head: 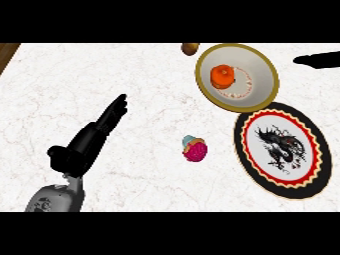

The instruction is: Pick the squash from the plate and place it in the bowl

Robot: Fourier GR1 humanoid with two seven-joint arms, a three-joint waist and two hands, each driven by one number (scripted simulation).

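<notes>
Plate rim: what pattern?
Black rim with a red zigzag band edged yellow on the plate; head view.

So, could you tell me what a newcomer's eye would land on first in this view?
Probably the black-rimmed plate at the right, with its dark dragon figure and red scalloped border. Just above it, the orange squash sits inside the gold-rimmed bowl. The left hand stretches open across the marble counter, with a small pink cupcake between it and the plate.
</notes>
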